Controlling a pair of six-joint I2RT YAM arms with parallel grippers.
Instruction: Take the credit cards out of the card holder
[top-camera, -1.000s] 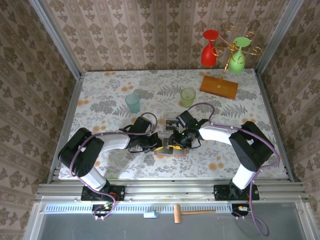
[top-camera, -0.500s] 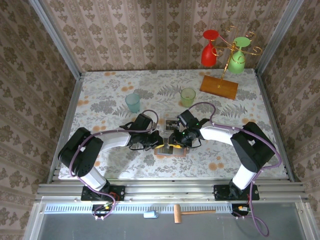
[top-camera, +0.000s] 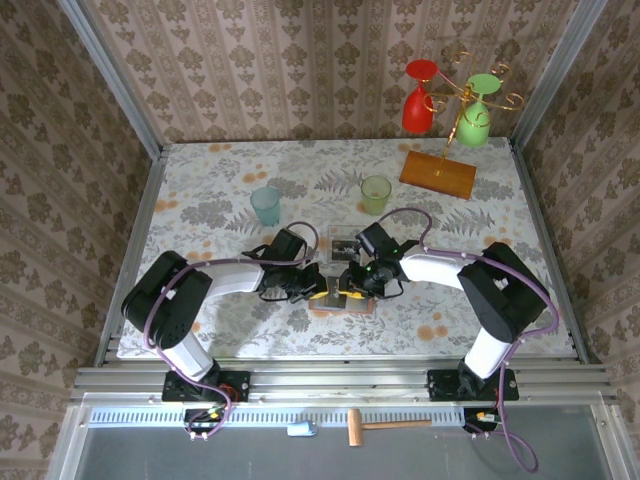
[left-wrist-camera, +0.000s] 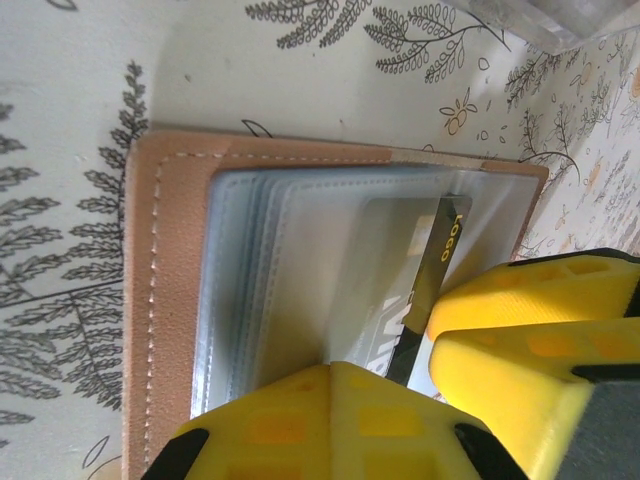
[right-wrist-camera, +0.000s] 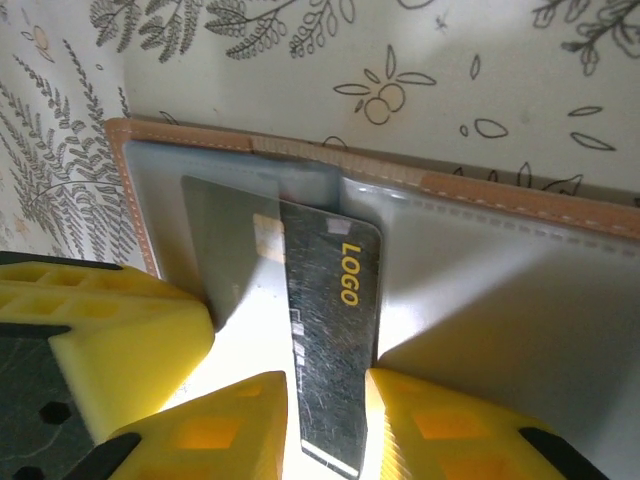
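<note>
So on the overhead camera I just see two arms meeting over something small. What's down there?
Observer: A salmon-pink card holder, lying open on the table with its clear sleeves facing up.
Operator: Any card showing?
Observer: Yes, a black card marked LOGO in yellow sticks partway out of a sleeve.
Operator: And who's got hold of it?
Observer: Neither arm; the right arm's jaws are part open on either side of it.

salmon-pink card holder (left-wrist-camera: 165, 300) with pale stitching and frosted grey-blue pockets, black credit card (right-wrist-camera: 325, 330) with yellow LOGO lettering, bright yellow fingers (right-wrist-camera: 440, 430), and the table (top-camera: 220, 165) is cream with grey ferns and orange blossoms
</note>
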